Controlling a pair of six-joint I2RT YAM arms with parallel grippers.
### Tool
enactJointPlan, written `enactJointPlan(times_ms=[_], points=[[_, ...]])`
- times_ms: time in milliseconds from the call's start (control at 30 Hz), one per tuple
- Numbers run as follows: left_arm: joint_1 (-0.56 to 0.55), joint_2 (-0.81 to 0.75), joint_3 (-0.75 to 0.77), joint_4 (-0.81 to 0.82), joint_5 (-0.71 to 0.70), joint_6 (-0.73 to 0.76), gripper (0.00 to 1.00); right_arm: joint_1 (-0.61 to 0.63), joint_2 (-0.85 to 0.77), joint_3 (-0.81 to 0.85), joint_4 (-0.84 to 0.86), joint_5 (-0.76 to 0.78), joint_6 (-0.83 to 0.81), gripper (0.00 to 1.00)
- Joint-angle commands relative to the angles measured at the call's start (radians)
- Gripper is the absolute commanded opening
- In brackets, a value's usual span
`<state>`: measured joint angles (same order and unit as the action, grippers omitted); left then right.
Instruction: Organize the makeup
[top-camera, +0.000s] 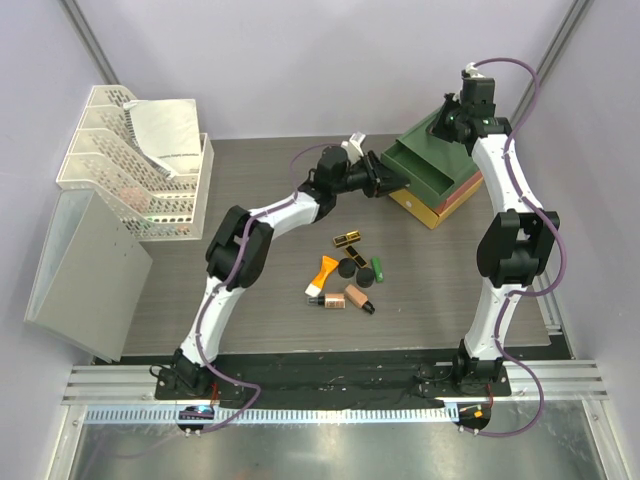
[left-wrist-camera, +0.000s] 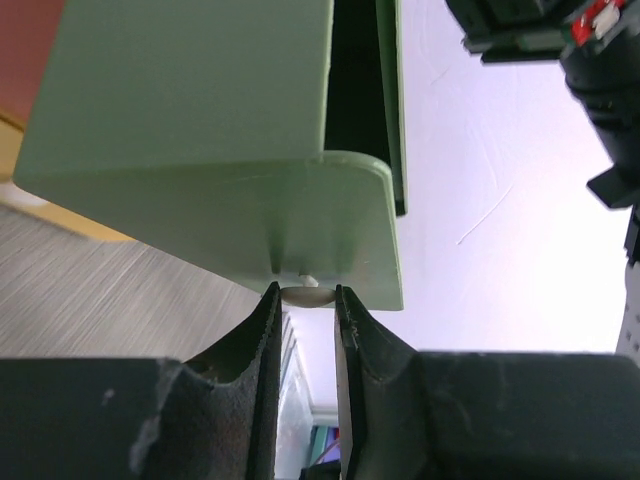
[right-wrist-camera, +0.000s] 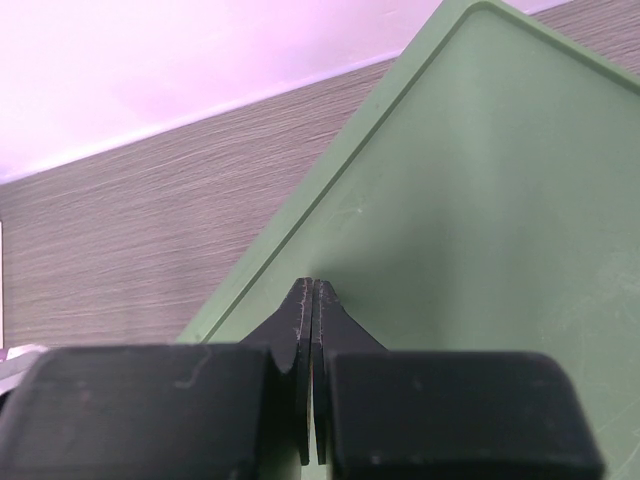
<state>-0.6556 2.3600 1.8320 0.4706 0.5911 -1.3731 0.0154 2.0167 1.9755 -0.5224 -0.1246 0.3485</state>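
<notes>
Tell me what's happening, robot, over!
Left pincer shut on knob, green drawer out. Right pincer shut, at box top. Makeup loose on table. Nothing seen in the way.

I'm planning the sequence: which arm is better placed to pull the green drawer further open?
Left, likely. The left gripper has its fingers closed on the knob of the green drawer; the right gripper is shut over the green box top.
</notes>
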Motion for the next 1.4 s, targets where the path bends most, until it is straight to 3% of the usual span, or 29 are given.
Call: enactJointPlan(times_ms=[0, 633, 767, 867, 900, 1067, 1200, 1367], points=[[-0.012, -0.102, -0.065, -0.036, 0.102, 0.081, 0.0, 0.003, 0.111, -0.063, -0.264, 0.025, -0.04, 0.01], [-0.015, -0.203, -0.204, -0.093, 0.102, 0.14, 0.0, 0.003, 0.116, -0.069, -0.269, 0.011, -0.042, 0.01], [-0.013, -0.22, -0.211, -0.116, 0.085, 0.157, 0.05, 0.003, 0.116, -0.07, -0.269, 0.009, -0.042, 0.01], [-0.013, -0.231, -0.191, -0.162, 0.078, 0.195, 0.2, 0.003, 0.116, -0.07, -0.268, 0.005, -0.04, 0.01], [-0.013, -0.232, -0.188, -0.171, 0.079, 0.213, 0.33, 0.001, 0.116, -0.07, -0.269, 0.003, -0.042, 0.01], [-0.013, -0.275, -0.18, -0.288, 0.084, 0.321, 0.66, 0.003, 0.106, -0.073, -0.269, 0.005, -0.042, 0.01], [-0.013, -0.35, -0.203, -0.443, 0.078, 0.472, 0.74, 0.001, 0.102, -0.073, -0.271, 0.003, -0.045, 0.01], [-0.027, -0.433, -0.237, -0.775, -0.034, 0.758, 0.8, 0.003, 0.096, -0.078, -0.274, 0.002, -0.046, 0.01]])
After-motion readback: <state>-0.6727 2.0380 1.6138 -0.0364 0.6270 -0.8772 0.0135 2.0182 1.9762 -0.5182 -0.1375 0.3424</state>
